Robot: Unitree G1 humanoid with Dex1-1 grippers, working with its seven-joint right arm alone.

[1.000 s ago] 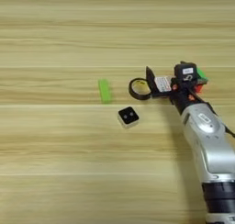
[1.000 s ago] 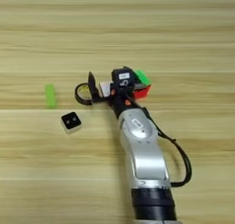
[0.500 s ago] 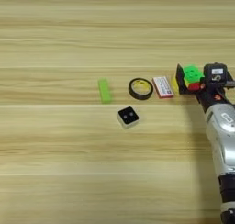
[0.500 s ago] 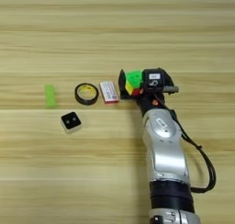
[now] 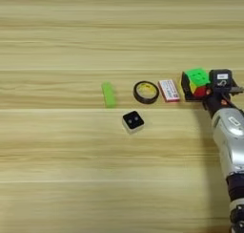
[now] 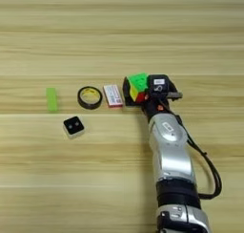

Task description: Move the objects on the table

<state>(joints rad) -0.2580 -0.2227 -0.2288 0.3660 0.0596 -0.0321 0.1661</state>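
Jaws: open around the multicoloured puzzle cube [image 6: 136, 87], one black finger on its left face, the rest of the right gripper [image 6: 143, 90] at its right side. Green face of the cube was up, red and yellow faces toward the camera. Whether the cube rested on the table [image 6: 119, 31] or was lifted just off it could not be told.

Layout, left to right along one plank line: bright green bar [image 5: 108, 94], lying lengthwise front to back; black-yellow tape ring [image 5: 146, 92], flat, hole up; white-red flat box [image 5: 168, 90], just beside the ring and just beside the cube's left face, contact not clear. White cube with black two-dot top [image 5: 133, 121] sat alone nearer the robot, below the gap between bar and ring, slightly rotated.

Writing: a small white label was on top of the gripper housing, print too small to read. Marks on the flat box and on the ring's yellow inner band were not legible either.

Room: wide bare wood lay beyond the row and on the near left. The silver forearm [image 6: 169, 151] occupied the near right, a black cable looping off its right side. No table edge appeared.
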